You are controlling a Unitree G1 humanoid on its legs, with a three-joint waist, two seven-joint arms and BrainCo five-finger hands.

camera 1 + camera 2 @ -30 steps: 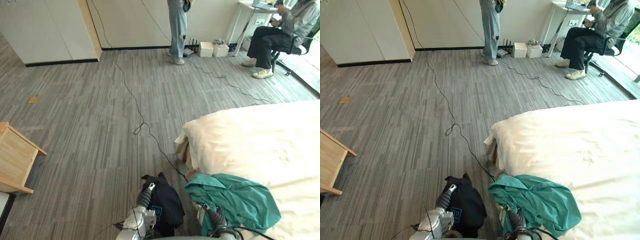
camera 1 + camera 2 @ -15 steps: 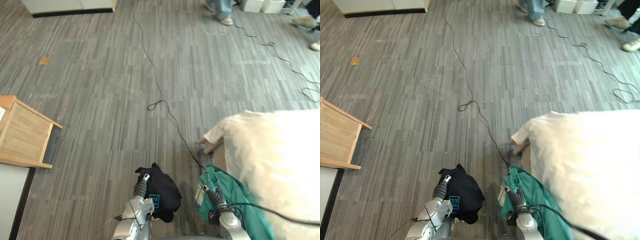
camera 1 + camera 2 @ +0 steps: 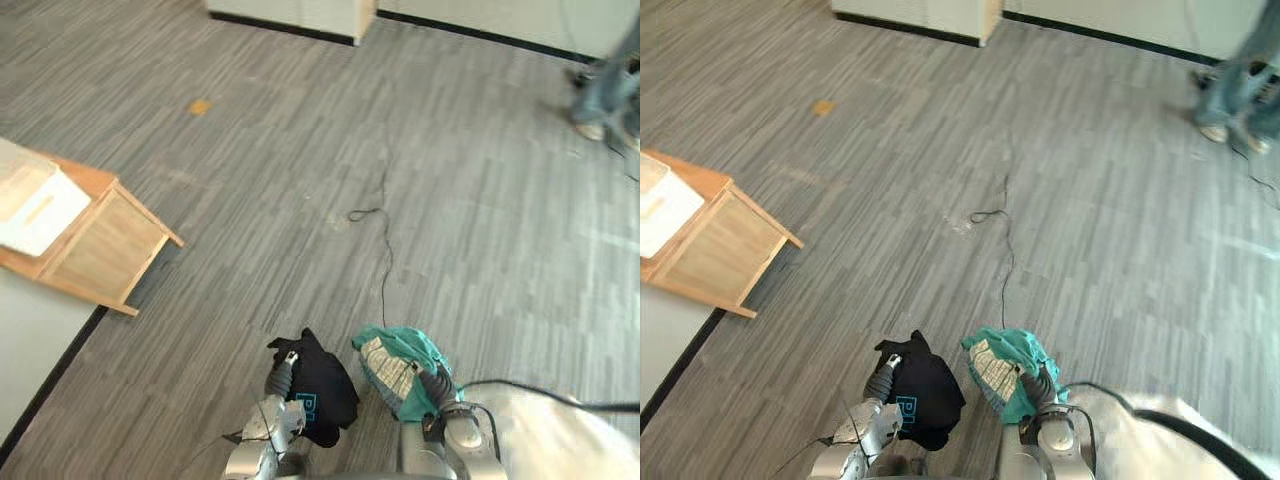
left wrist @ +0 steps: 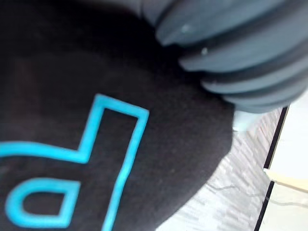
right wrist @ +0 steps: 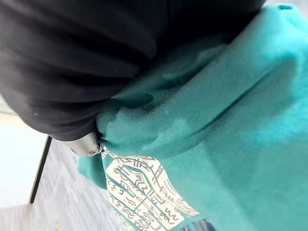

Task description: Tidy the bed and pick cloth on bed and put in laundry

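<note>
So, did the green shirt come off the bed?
Yes. The green shirt lay spread on the bed before; now it hangs bunched at the right hand, over the floor, left of the bed.

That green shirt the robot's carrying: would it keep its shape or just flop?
Probably floppy: the green shirt hangs bunched and creased at the right hand. Likely light for its bulk, being thin folded fabric. A loose fold droops, so it might trail or snag.

One black garment (image 3: 322, 388), one teal garment (image 3: 392, 356), one wooden cabinet (image 3: 104, 246).
</note>
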